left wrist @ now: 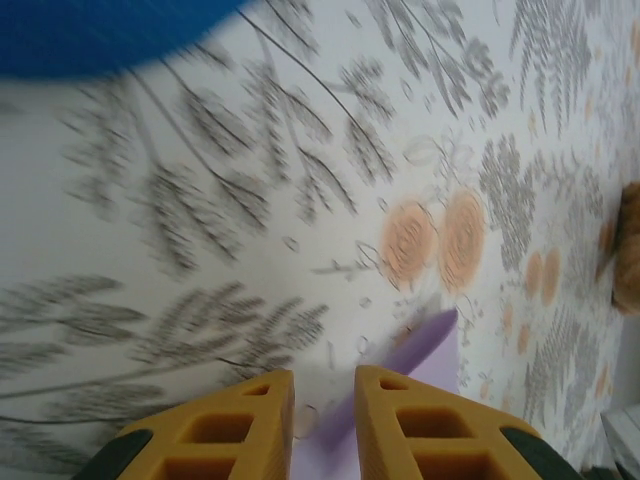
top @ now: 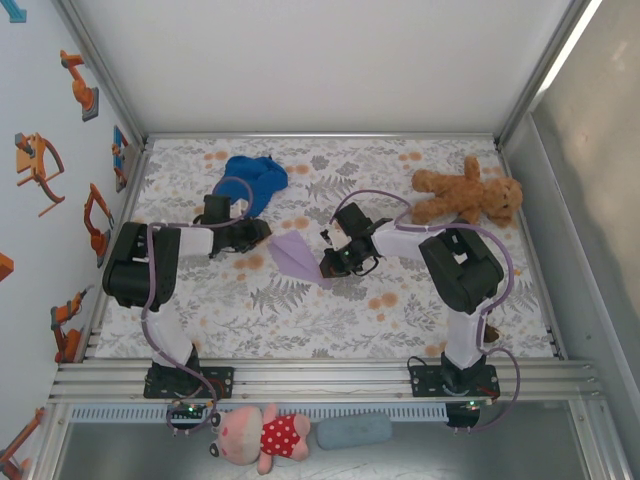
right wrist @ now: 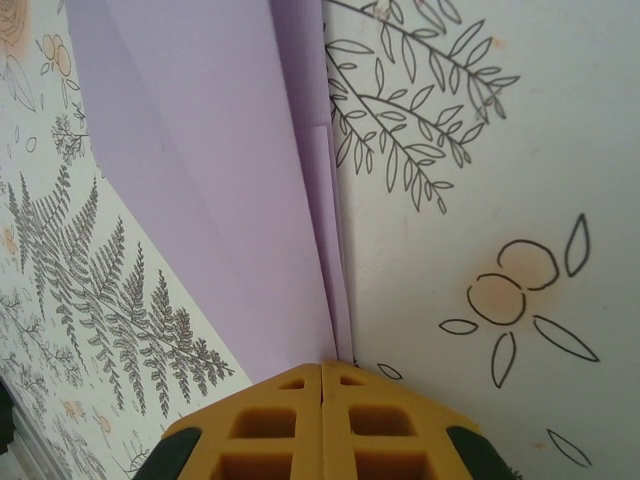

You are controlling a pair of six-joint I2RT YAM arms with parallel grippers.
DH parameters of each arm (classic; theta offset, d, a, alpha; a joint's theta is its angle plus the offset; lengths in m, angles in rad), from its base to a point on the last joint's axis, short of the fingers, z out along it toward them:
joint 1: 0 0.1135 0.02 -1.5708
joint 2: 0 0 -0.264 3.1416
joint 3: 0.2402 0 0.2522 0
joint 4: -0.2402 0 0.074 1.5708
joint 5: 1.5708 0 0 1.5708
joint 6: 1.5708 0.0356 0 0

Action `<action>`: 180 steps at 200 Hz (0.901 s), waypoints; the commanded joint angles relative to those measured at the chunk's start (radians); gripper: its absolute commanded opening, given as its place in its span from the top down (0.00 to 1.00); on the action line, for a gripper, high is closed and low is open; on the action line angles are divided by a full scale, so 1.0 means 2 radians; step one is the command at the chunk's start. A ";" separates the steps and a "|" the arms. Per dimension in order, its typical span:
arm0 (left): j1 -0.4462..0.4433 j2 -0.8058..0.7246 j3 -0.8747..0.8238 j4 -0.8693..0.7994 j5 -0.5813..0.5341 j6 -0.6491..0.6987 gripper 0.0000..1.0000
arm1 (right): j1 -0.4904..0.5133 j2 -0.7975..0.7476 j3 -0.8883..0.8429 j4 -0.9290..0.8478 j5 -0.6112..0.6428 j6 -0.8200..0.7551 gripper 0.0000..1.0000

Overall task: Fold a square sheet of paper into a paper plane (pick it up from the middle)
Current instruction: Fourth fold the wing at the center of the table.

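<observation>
Right gripper [right wrist: 322, 372]: fingers pressed together, pinched on the centre ridge at the near pointed end of the slim lavender paper plane [right wrist: 220, 180]. The plane is laid flat mid-table on the leaf-printed tablecloth [top: 400, 310], creases sharp, wings spread, between both grippers. Left gripper [left wrist: 325, 385]: narrow gap, nothing clamped, just beside the plane's far corner. Beyond, a crumpled blue fabric cap [top: 255, 178] is noted.

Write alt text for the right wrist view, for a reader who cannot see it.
A folded lavender paper plane lies on a fern-and-flower printed table cover, its layered centre fold running down to the right claw. The claw's two yellow fingers are shut together where the fold ends.
</observation>
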 commanded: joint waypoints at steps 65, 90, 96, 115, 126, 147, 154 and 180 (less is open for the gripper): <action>0.007 -0.097 0.002 -0.037 -0.047 -0.046 0.66 | -0.008 -0.069 0.009 0.064 -0.002 0.056 0.77; -0.009 -0.145 -0.040 -0.016 -0.061 -0.091 0.57 | -0.014 -0.069 0.019 0.083 0.011 0.047 0.65; -0.014 -0.154 -0.049 -0.014 -0.067 -0.100 0.54 | -0.016 -0.063 0.023 0.081 0.014 0.044 0.63; -0.034 -0.176 -0.075 -0.003 -0.081 -0.126 0.49 | -0.025 -0.038 0.036 0.086 0.000 0.030 0.59; -0.045 -0.184 -0.089 0.008 -0.085 -0.141 0.46 | -0.028 -0.022 0.049 0.085 -0.019 0.019 0.59; -0.060 -0.196 -0.111 0.027 -0.091 -0.164 0.43 | -0.028 0.005 0.074 0.065 -0.056 -0.024 0.60; -0.062 -0.198 -0.117 0.035 -0.092 -0.171 0.43 | -0.029 0.013 0.083 0.055 -0.058 -0.037 0.60; -0.066 -0.198 -0.132 0.050 -0.088 -0.184 0.42 | -0.028 0.040 0.114 0.014 -0.066 -0.073 0.61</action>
